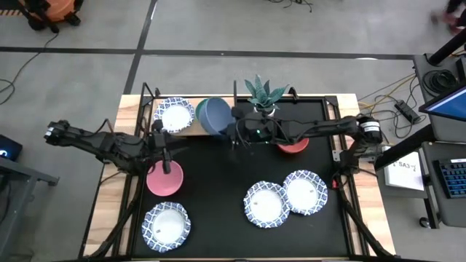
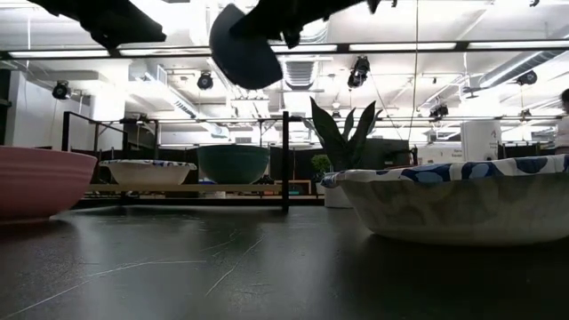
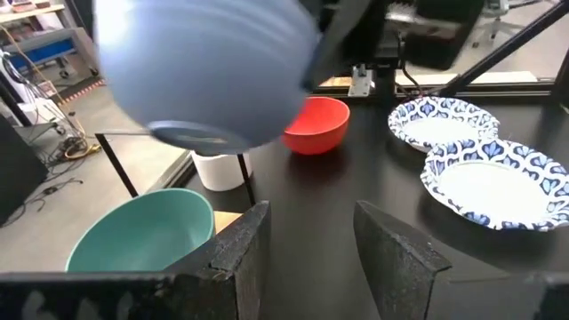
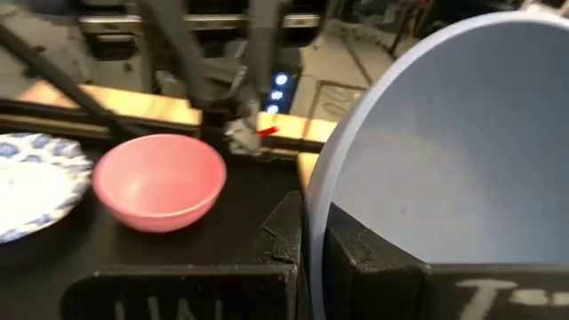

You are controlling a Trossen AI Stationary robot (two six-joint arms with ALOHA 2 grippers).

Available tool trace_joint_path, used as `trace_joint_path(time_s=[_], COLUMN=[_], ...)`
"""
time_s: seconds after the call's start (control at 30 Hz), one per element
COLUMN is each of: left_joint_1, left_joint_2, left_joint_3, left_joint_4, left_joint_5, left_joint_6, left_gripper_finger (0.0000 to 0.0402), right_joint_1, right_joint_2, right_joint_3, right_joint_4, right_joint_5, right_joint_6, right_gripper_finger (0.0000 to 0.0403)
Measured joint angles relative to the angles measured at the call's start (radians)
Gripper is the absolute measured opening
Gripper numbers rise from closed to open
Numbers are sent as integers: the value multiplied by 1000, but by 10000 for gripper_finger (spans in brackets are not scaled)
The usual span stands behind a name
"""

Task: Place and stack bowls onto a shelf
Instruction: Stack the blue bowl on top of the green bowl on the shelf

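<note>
The blue bowl (image 1: pixel 212 115) is what I'm watching: in the high view it hangs tipped on edge over the light-wood shelf (image 1: pixel 191 129) at the back of the black worktop (image 1: pixel 218 196), pinched at its rim by my right tool (image 1: pixel 234 131), whose dark arm reaches in from the right. A patterned bowl (image 1: pixel 173 115) sits on the shelf's left end. My left tool (image 1: pixel 166 154) hovers just above the smooth pink bowl (image 1: pixel 164 179). Three more patterned bowls (image 1: pixel 167 226) lie flat on the worktop, two of them (image 1: pixel 285 198) overlapping at the rims. A red bowl (image 1: pixel 293 145) peeks out from under the right arm, beside the spiky potted plant (image 1: pixel 263 94).

From the low view I see the blue bowl (image 2: pixel 244 44) held high and tilted above the shelf (image 2: pixel 187 188), where a glossy green bowl (image 2: pixel 233 164) and a patterned bowl (image 2: pixel 147 172) stand side by side.

Through the left wrist view my left tool (image 3: pixel 311 244) stands open and holds nothing; the blue bowl (image 3: pixel 204 71) floats above the green bowl (image 3: pixel 142 233), with its ridged underside and round foot showing.

In the right wrist view the right tool's fingers (image 4: pixel 356 249) are clamped on the blue bowl's (image 4: pixel 444 151) rim, its matte inside facing me.
</note>
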Motion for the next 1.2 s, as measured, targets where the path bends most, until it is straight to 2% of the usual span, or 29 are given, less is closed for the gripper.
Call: trace_joint_path(time_s=[0.23,0.5,0.83,1.2], left_joint_1=[0,0,0,0], left_joint_2=[-55,-122,-157,-156], left_joint_3=[-24,-45,-55,-56], left_joint_4=[1,2,2,3], left_joint_5=[0,0,0,0], left_joint_6=[-4,-4,-3,-1], left_gripper_finger=[146,146,146,146], right_joint_1=[-72,-145,-169,-176], right_joint_2=[79,134,181,230], right_joint_3=[0,0,0,0], right_joint_4=[122,135,143,216], right_joint_5=[-1,6,5,6], right_joint_6=[-68,-75,-95,-99], right_gripper_finger=[9,9,9,69])
